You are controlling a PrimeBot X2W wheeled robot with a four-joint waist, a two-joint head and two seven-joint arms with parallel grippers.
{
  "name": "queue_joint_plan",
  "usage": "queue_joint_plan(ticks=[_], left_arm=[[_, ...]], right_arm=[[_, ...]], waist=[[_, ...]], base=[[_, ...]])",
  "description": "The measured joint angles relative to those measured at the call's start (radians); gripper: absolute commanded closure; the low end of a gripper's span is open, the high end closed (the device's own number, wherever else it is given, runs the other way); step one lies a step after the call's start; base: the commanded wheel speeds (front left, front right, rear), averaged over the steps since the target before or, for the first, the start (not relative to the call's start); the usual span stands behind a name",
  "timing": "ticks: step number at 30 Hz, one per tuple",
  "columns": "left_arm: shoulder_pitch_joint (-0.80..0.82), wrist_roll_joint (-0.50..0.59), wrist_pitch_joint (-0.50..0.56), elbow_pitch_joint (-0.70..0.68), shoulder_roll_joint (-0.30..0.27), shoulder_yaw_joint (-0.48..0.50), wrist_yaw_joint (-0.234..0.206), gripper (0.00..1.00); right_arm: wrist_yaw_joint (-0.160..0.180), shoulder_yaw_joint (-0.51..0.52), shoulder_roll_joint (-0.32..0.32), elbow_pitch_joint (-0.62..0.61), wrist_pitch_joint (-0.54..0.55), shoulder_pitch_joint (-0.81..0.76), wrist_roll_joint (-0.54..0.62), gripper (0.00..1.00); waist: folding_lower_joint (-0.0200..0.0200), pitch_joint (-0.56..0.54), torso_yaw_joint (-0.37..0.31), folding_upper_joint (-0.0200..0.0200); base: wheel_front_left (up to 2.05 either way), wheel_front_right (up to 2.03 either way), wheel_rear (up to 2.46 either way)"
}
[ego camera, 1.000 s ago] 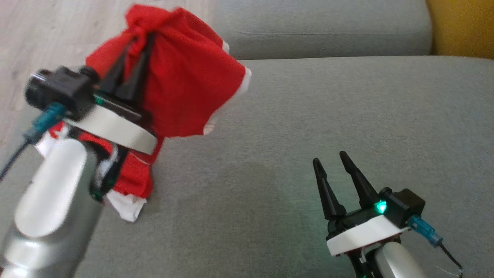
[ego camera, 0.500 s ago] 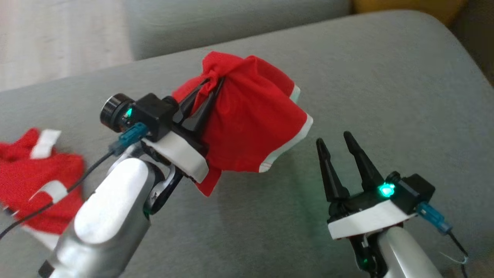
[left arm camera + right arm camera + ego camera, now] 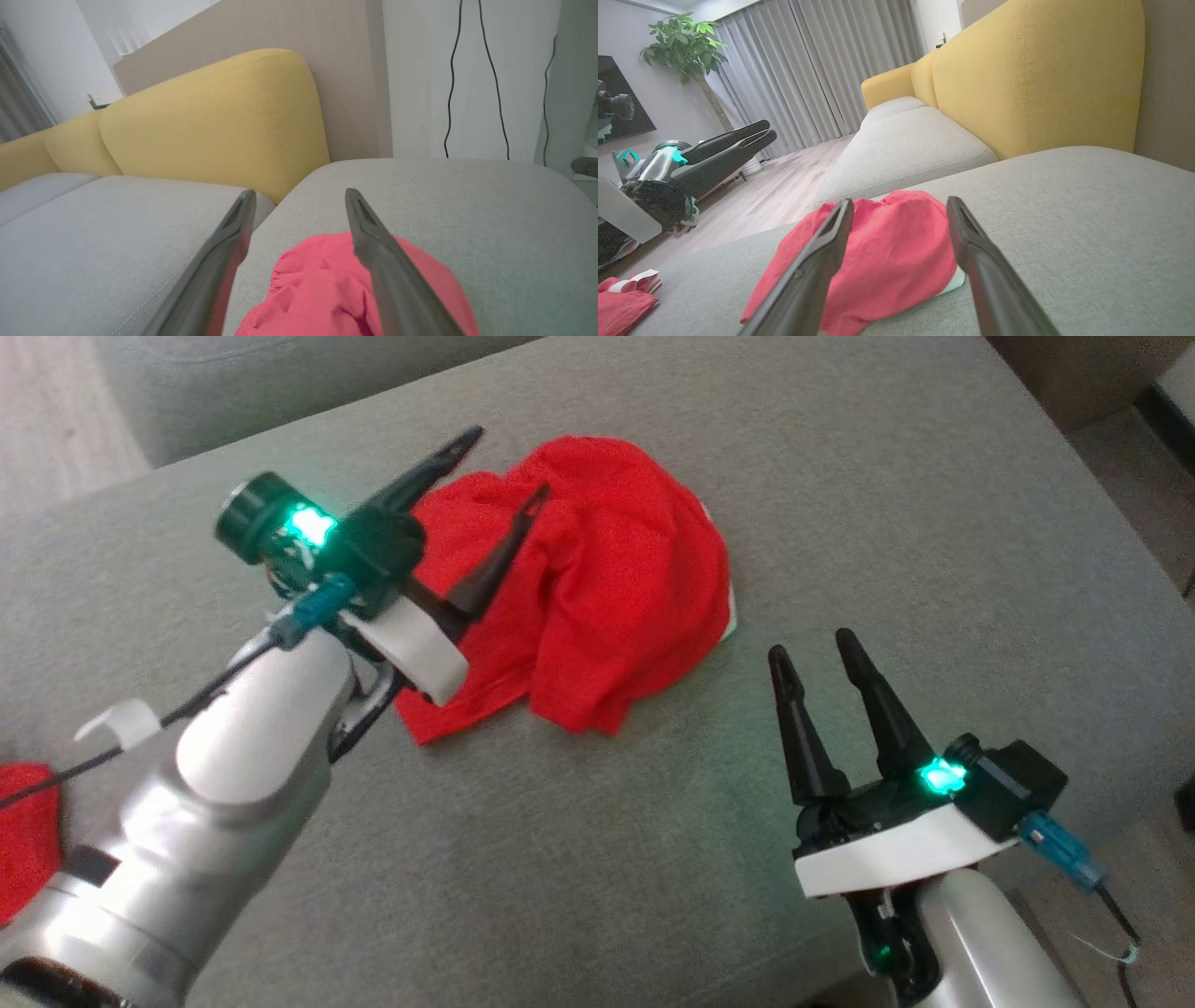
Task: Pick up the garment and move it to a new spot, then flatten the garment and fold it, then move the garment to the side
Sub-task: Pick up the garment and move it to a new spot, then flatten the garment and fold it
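grey seat cushion (image 3: 934,523) under the garment (image 3: 616,588), yellow backrest (image 3: 1041,79) behind it, garment red, crumpled in a heap — lying free, left gripper (image 3: 509,459) over the garment's left edge, jaws spread wide, empty, right gripper (image 3: 810,644) near the garment's right side — jaws apart, empty

Soft, even indoor light covers the grey sofa cushion (image 3: 840,476) in the head view, which is slightly smeared, with faint shadows under the red garment (image 3: 616,569), so saturated that its folds barely show. A green status light (image 3: 308,525) by the left gripper (image 3: 509,460) and another by the right gripper (image 3: 810,644) flare brightly and tint nearby fabric green, and the pale left forearm (image 3: 252,737) carries a white sheen. Both wrist views bow straight lines near their edges and leave the close dark fingers (image 3: 373,242) soft and out of focus; the left one washes the garment to pink.
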State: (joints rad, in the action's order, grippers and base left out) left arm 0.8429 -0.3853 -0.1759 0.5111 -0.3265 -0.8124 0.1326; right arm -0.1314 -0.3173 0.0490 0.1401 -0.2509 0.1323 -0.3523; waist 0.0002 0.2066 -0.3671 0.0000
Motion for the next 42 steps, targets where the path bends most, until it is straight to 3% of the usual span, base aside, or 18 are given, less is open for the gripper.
queue_joint_plan(ticks=[6, 10, 17, 22, 29, 32, 39, 42], left_arm=[[0.007, -0.014, -0.058, 0.052, 0.000, 0.010, -0.002, 0.00], [-0.045, -0.047, -0.076, 0.029, -0.003, 0.068, -0.041, 0.00], [-0.327, -0.083, -0.076, -0.159, -0.010, 0.211, -0.127, 0.00], [-0.533, -0.055, -0.077, -0.272, -0.001, 0.263, -0.162, 0.00], [-0.735, -0.008, -0.076, -0.357, 0.068, 0.345, -0.203, 0.00], [-0.777, 0.000, -0.076, -0.378, 0.101, 0.390, -0.201, 0.00], [-0.778, 0.068, -0.076, -0.386, 0.134, 0.428, -0.151, 0.00], [-0.771, 0.081, -0.076, -0.383, 0.150, 0.442, -0.134, 0.00]], right_arm=[[0.000, 0.013, 0.000, 0.005, 0.000, -0.001, 0.012, 0.00], [0.000, 0.031, 0.000, 0.017, 0.000, -0.002, 0.038, 0.00], [0.000, 0.083, 0.000, 0.045, 0.000, -0.051, 0.095, 0.00], [0.000, 0.110, 0.000, 0.064, 0.000, -0.088, 0.126, 0.00], [0.000, 0.132, -0.001, 0.081, 0.000, -0.132, 0.134, 0.00], [0.000, 0.137, -0.001, 0.082, 0.000, -0.148, 0.134, 0.00], [0.000, 0.163, -0.002, 0.087, 0.000, -0.147, 0.157, 0.00], [0.000, 0.178, -0.002, 0.156, 0.000, -0.132, 0.209, 0.00]], waist=[[-0.0001, -0.013, 0.063, 0.0000], [-0.0001, -0.032, 0.128, 0.0000], [-0.0003, -0.079, 0.256, 0.0000], [-0.0003, -0.123, 0.330, 0.0000], [-0.0004, -0.181, 0.381, 0.0000], [-0.0005, -0.191, 0.391, 0.0000], [-0.0003, -0.174, 0.406, 0.0000], [-0.0002, -0.153, 0.411, 0.0000]], base=[[0.00, 0.00, 0.00], [0.00, 0.00, 0.00], [0.00, 0.00, 0.00], [0.00, 0.00, 0.00], [0.00, 0.00, 0.00], [0.00, 0.00, 0.00], [0.00, 0.00, 0.00], [0.00, 0.00, 0.00]])
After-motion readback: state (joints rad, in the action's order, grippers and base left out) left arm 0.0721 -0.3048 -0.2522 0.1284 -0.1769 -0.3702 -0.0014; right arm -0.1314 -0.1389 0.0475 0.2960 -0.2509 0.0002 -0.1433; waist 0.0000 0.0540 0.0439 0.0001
